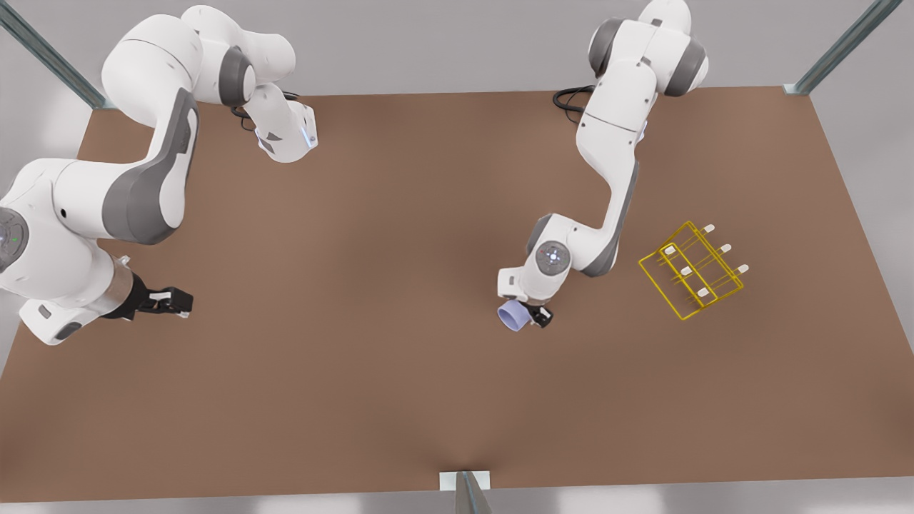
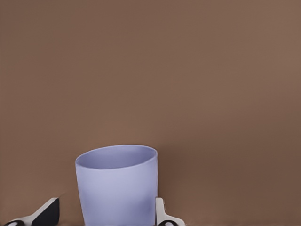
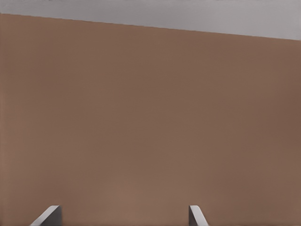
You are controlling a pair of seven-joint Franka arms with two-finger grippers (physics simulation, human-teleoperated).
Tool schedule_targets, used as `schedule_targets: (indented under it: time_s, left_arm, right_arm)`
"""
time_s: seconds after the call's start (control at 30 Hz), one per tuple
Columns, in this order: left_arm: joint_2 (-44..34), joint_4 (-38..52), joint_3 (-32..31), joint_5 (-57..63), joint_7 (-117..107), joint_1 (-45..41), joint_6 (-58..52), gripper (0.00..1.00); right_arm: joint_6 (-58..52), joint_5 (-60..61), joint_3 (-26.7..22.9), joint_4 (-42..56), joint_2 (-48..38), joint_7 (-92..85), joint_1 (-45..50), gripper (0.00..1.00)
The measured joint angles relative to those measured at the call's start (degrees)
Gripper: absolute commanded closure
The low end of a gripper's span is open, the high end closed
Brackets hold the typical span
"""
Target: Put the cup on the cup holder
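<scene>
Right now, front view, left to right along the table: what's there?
right gripper, open, waiting → cup → left gripper around the cup → cup holder

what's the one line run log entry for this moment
left gripper: around cup, one finger apart | right gripper: open, waiting | cup holder: empty
</scene>
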Motion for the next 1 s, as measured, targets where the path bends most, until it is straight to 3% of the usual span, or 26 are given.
schedule_targets:
  time_s: [0.5, 0.63, 0.87, 1.0]
  left_arm:
    - [4.0, 0.1, 0.2, -0.4, -0.2, 0.0, 0.3, 0.01]
    - [3.9, 0.1, 0.2, -0.3, -0.8, 0.0, 0.2, 0.25]
    - [3.8, 2.7, 0.3, 0.2, -2.2, 0.0, -1.7, 0.28]
    - [3.7, 11.6, 1.3, 5.8, -2.6, -0.2, -10.2, 0.28]
  right_arm:
    - [0.5, 3.2, 1.9, -0.3, -0.1, 2.6, -0.6, 0.0]
    - [0.4, 3.0, 1.9, -0.4, 0.0, 2.9, -0.8, 0.0]
    - [0.3, 3.0, 1.9, -0.4, 0.1, 3.4, -0.9, 0.0]
    - [0.3, 2.4, 1.8, -0.4, 0.1, 3.6, -0.6, 0.0]
